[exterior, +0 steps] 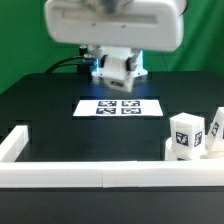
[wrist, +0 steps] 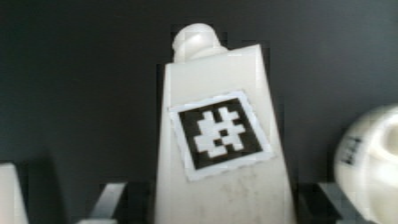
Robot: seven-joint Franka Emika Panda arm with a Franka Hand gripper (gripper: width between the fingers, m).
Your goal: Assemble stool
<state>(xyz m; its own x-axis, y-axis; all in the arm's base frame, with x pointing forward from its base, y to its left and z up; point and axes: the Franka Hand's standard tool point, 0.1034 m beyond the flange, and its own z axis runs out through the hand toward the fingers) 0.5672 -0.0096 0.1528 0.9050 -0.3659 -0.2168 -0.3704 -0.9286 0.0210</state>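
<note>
White tagged leg [wrist: 222, 140] between parted fingers [wrist: 111, 203] of hand [wrist: 217, 205] — seat [wrist: 370, 150] near.

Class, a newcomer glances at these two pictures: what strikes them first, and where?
In the wrist view, a tapered white stool leg with a black-and-white tag fills the middle. In the exterior view, the marker board lies mid-table below the raised end effector. A tagged leg and a second leg stand at the exterior view's right, behind the white border rail.
</note>
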